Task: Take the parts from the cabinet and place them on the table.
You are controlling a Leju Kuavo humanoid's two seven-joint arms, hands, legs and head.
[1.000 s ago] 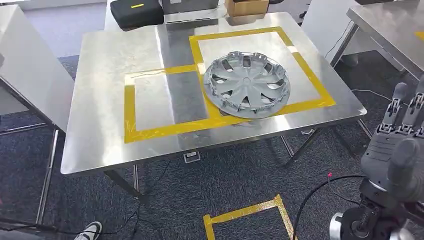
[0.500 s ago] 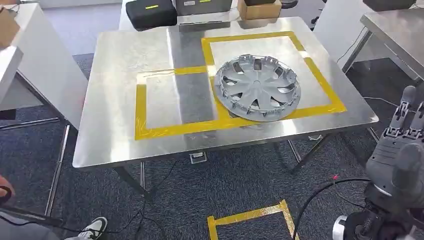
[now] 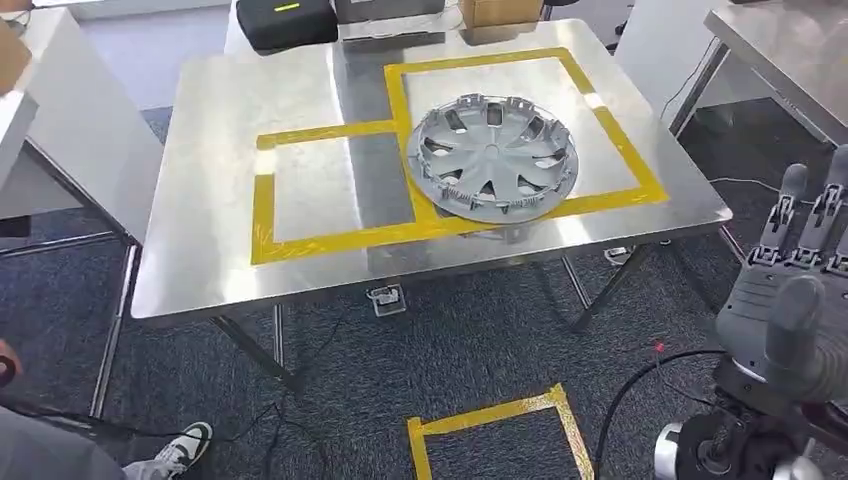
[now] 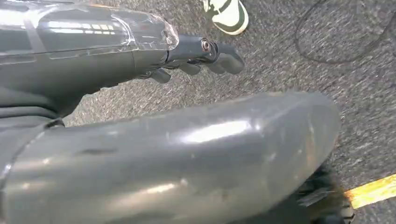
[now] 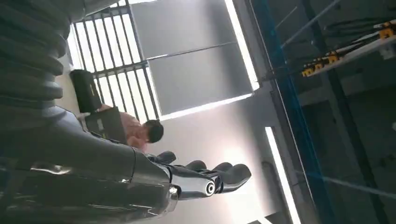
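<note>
The wheel cover point(image 3: 492, 158) lies flat on the steel table point(image 3: 200, 250), inside the larger yellow tape frame point(image 3: 620, 150), its near edge overlapping the tape. The right hand point(image 3: 795, 300) is raised beside the table, fingers apart, holding nothing. The left hand point(image 4: 196, 53) hangs over carpet, seemingly empty and loosely curled; I cannot tell for sure.

A steel table point(image 3: 200, 270) marked with yellow tape point(image 3: 262, 215) is set on dark grey carpet point(image 3: 460, 350). More tape point(image 3: 480, 425) is stuck to the floor. A black case point(image 3: 285, 20) is seen beyond the table's far edge.
</note>
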